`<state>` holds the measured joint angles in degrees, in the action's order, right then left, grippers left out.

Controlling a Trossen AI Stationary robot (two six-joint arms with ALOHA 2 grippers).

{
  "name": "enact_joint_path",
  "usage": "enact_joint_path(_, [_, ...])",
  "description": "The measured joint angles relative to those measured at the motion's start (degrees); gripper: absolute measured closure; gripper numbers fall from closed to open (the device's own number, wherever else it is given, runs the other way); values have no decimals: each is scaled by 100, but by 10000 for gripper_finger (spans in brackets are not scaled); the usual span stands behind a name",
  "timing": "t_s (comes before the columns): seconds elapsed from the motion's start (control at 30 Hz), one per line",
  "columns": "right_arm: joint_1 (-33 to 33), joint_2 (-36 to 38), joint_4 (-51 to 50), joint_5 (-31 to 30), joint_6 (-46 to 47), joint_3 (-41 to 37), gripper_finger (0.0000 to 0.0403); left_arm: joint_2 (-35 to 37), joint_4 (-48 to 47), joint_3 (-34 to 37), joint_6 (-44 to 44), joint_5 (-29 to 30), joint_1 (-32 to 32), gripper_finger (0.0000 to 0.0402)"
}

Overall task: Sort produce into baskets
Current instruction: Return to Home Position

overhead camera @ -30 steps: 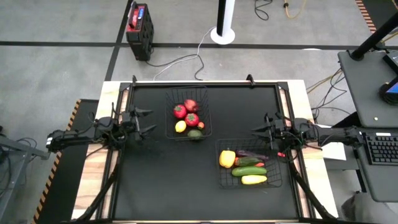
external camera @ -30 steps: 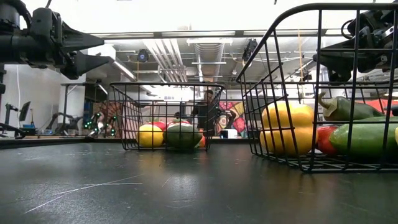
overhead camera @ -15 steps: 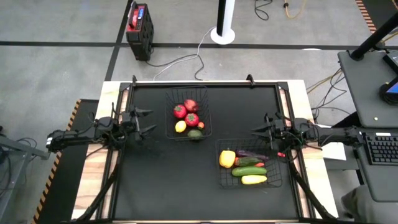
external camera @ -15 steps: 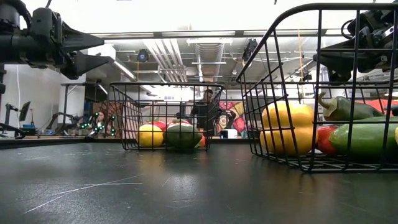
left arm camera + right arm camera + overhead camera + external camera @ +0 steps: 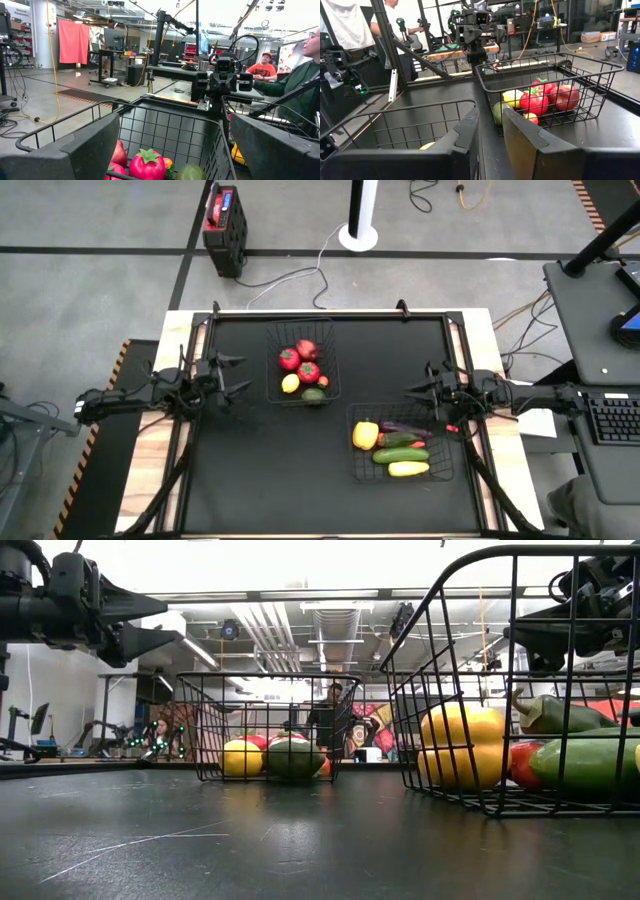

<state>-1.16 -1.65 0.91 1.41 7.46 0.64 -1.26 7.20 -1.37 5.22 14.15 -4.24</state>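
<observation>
**Produce (image 5: 309,372) lies in 2 baskets, grippers out at the sides**

Both baskets stand on the black mat (image 5: 250,470). The far basket (image 5: 272,340) sits mid-table, toward the top of the high view. It holds 3 red pieces (image 5: 289,359), 1 small yellow piece (image 5: 290,383), 1 round green piece (image 5: 314,394) and a tiny orange piece (image 5: 323,382) beside the green one. The near basket (image 5: 442,462) sits to the right of it and lower in the high view. It holds a yellow pepper (image 5: 366,434), a dark purple piece (image 5: 405,427), 2 long green pieces (image 5: 400,455), a long yellow piece (image 5: 408,469) and a small red piece (image 5: 418,444).

The left gripper (image 5: 240,374) hangs over the mat's left side, level with the far basket and pointing toward it. Its fingers are spread wide and hold nothing. The right gripper (image 5: 412,386) hangs over the mat's right side, near the back edge of the near basket. Its fingers stand only a narrow gap apart, with nothing between them.
</observation>
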Motion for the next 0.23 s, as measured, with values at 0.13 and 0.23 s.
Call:
enact_joint_path(0.13, [1,0,0,0,0,0,319,0,-2,0,0,1,1,39])
enact_joint_path(0.23, [-1,0,0,0,0,0,316,0,-2,0,1,0,0,39])
